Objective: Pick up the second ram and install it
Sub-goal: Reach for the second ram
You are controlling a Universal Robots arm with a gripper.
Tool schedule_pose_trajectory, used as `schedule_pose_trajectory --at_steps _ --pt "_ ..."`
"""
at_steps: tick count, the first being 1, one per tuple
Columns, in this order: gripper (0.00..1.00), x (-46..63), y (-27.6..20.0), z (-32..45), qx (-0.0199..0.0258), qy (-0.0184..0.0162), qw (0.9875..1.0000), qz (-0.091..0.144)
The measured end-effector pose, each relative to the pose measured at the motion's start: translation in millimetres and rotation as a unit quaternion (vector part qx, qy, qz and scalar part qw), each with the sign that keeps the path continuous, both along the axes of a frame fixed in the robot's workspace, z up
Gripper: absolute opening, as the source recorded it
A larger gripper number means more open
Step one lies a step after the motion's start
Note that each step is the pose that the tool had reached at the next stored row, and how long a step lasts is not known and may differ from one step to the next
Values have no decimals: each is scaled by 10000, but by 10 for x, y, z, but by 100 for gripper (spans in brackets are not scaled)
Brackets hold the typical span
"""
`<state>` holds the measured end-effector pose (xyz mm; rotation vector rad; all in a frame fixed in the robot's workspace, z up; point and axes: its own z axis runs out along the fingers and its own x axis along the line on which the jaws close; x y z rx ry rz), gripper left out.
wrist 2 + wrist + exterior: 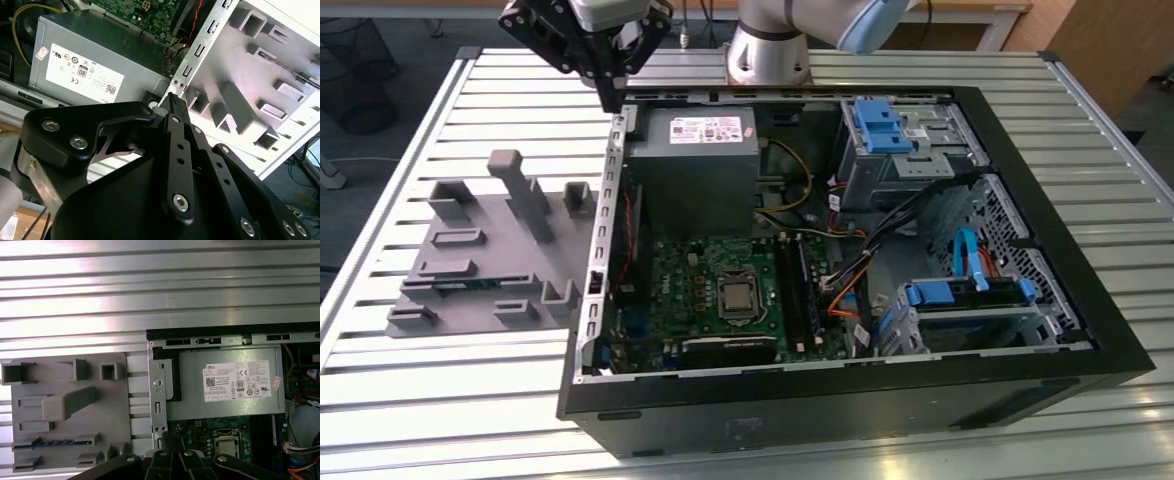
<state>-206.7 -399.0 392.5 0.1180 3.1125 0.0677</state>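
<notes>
The second ram (459, 284) is a thin blue-green stick lying in a slot of the grey holder tray (494, 310), at the exterior view's left of the open computer case. In the first wrist view the ram (52, 443) shows as a bluish strip low in the tray (115, 405). My gripper (610, 98) hangs above the case's back left corner, well away from the ram. Its black fingers (173, 107) meet at the tips with nothing between them. The motherboard (707, 275) and its long black slots (798, 290) lie open inside the case.
The black case (1041, 370) takes up the middle of the slatted metal table (427, 400). A grey power supply (694, 150) sits just below my gripper. Drive cages with blue clips (947, 295) and loose cables stand at the exterior view's right. The arm's base (767, 50) stands behind the case.
</notes>
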Motion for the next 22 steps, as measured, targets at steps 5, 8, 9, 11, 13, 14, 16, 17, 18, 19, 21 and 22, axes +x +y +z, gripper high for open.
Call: schedule_pose_trajectory --at_steps 5,8,9,11,13,14,16,17,18,19,21,22 --pt "11 -22 0 0 0 0 10000 0" --pt "11 -38 0 0 0 0 10000 0" --pt "11 -42 0 -1 0 0 10000 0" --pt "11 -53 0 -1 0 0 10000 0" --pt "11 -64 0 -1 0 0 10000 0" --pt "11 -69 0 -1 0 0 10000 0" --pt "11 -77 0 -1 0 0 10000 0" --pt "11 -82 0 -1 0 0 10000 0" --pt "11 -87 0 -2 0 0 10000 0" --pt "11 -90 0 -1 0 0 10000 0" --pt "11 -100 0 -2 0 0 10000 0" --pt "11 -104 0 -2 0 0 10000 0"
